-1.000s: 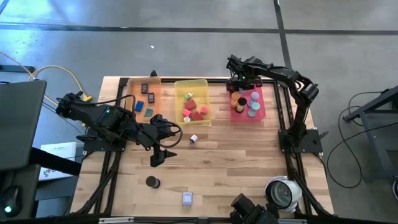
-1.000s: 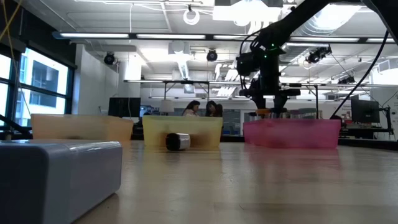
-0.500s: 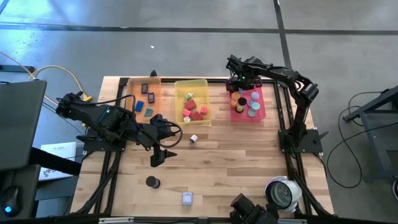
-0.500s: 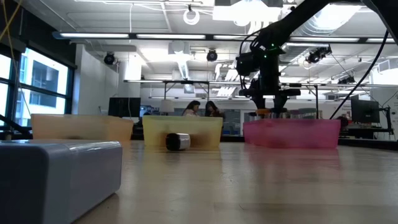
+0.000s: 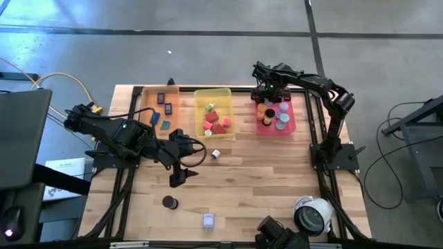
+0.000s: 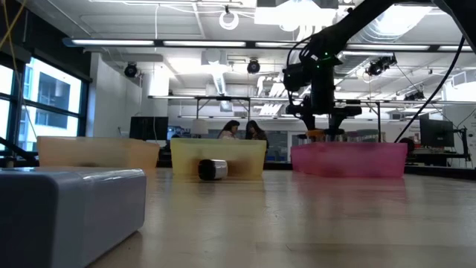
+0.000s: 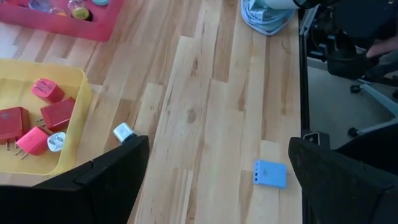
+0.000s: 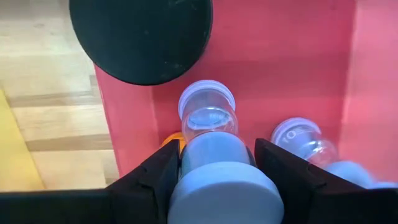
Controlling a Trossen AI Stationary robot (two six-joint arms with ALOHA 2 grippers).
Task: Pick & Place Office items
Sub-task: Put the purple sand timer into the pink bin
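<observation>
right gripper (image 8: 214, 168) clamped on lavender disc (image 8: 214, 180) over pink tray (image 5: 291, 124) | left gripper (image 5: 181, 176) apart (above bare table)

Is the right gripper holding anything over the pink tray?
Yes: in the right wrist view the right gripper is shut on a light-blue capped piece above the pink tray.

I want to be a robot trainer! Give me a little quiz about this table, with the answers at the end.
1. True or false: the yellow tray holds red pieces.
2. The right gripper, gripping a pale blue disc, hangs over which tray? A orange, B yellow, C pink.
3. How many pieces lie loose on the bare table?
Key: 1 true. 2 C. 3 three: white piece, black disc, lavender cube.
</observation>
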